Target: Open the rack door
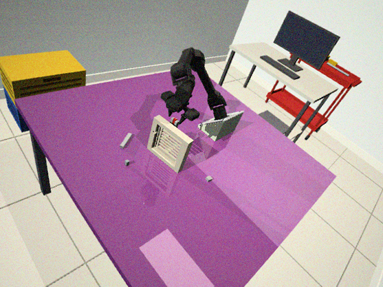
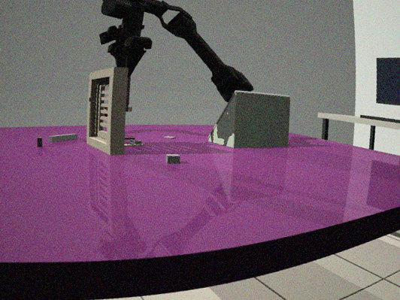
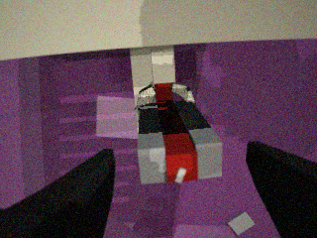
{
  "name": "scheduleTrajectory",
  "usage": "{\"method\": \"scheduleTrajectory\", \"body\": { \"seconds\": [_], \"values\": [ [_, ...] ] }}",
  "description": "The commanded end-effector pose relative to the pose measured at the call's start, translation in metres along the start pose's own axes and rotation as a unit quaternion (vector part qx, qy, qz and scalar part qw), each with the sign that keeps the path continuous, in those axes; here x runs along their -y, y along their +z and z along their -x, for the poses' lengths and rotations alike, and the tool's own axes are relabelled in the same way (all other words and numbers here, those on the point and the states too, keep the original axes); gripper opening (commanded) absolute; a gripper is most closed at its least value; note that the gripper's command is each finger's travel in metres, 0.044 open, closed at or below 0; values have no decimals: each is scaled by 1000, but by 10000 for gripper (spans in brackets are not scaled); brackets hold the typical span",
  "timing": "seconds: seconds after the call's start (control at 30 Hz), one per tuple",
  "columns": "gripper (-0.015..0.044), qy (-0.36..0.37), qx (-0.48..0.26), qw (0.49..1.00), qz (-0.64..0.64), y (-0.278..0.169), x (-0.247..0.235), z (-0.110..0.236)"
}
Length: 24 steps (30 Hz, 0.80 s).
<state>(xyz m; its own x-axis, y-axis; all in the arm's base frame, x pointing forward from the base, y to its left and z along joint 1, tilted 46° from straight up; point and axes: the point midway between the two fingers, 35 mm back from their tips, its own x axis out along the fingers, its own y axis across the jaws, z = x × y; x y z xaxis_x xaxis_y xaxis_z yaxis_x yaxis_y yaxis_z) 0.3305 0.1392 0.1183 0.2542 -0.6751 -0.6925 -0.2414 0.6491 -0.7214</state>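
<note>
The cream rack frame [image 1: 184,156] [image 2: 116,117] [image 3: 238,22] stands upright on the purple table, and its top edge spans the upper wrist view. The slatted door [image 1: 168,143] looks closed in it. The grey and red handle [image 1: 175,121] [image 3: 180,151] sticks out from the door on the arm's side. In the wrist view its bar looks roughly upright. My gripper [image 1: 176,118] [image 3: 181,155] is open and points down on that side, one finger left and one right of the handle, with gaps to both. How far the tips reach down along the handle is hard to tell.
A grey-green wedge-shaped box [image 1: 230,127] [image 2: 262,118] stands beside the arm's base. A small block [image 1: 209,178] [image 2: 172,158] lies near the frame. A long grey block [image 1: 126,140] [image 2: 63,137] and another small block [image 1: 127,162] [image 2: 39,142] lie on its other side.
</note>
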Motion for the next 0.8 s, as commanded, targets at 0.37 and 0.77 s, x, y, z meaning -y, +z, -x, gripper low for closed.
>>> {"method": "scheduleTrajectory", "body": {
  "seconds": [0.37,0.77],
  "values": [
    [297,6,-20,1000,10,-3,0,-28],
    [270,10,-28,999,14,-4,0,-43]
  ]
}}
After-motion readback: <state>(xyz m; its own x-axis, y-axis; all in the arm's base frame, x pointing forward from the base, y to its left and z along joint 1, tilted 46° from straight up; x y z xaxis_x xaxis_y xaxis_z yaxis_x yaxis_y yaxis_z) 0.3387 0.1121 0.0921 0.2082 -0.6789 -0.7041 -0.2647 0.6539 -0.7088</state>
